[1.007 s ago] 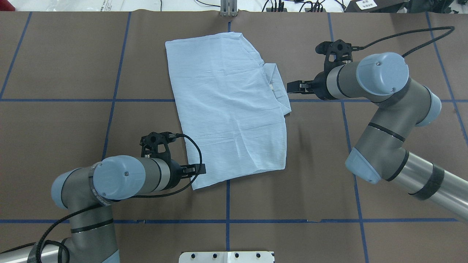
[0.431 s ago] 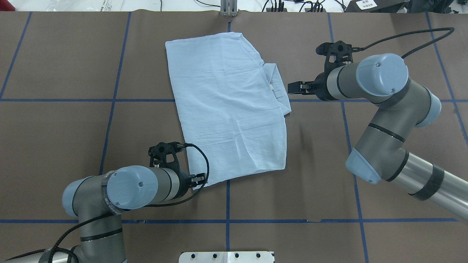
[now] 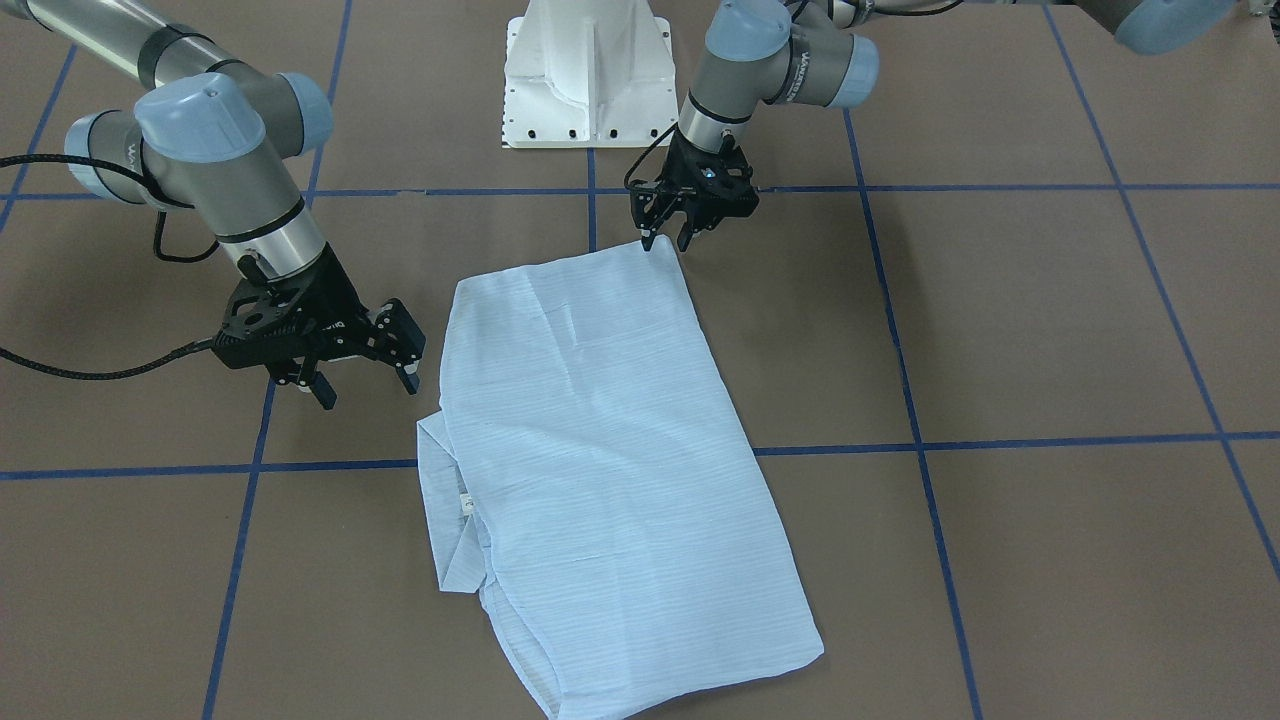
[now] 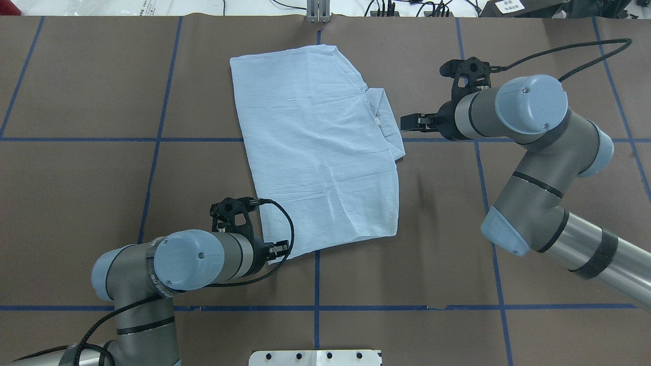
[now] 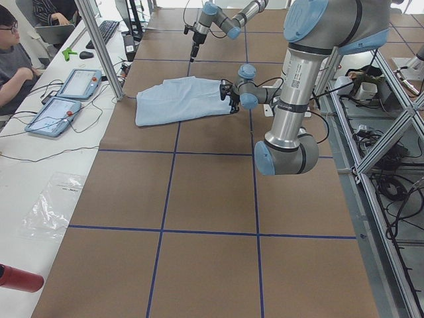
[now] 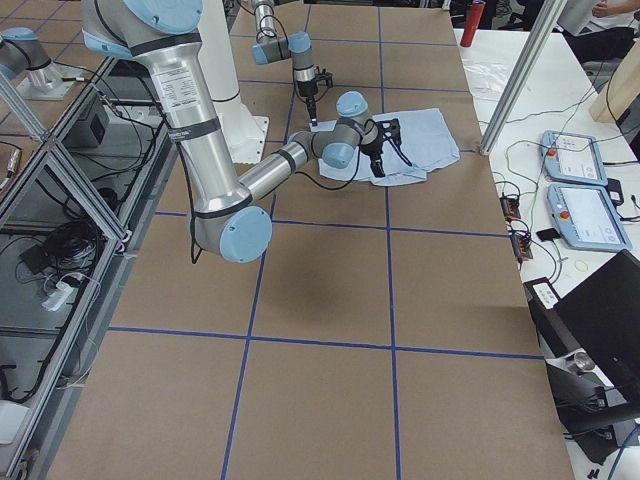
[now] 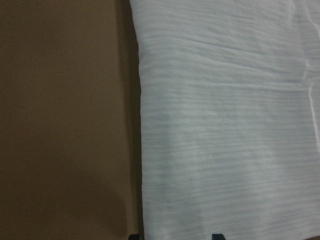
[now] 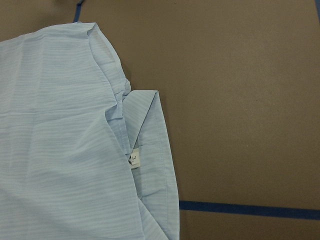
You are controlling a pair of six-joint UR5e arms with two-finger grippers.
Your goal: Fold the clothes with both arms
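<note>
Right gripper (image 3: 365,388) (spread), shirt (image 8: 60,150), label (image 8: 134,159) reading "3"

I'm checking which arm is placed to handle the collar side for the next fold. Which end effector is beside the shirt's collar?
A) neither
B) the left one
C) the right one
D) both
C: the open right end effector sits beside the collar of the shirt without touching it, while the left end effector is at the shirt corner nearest the robot's base.
</note>
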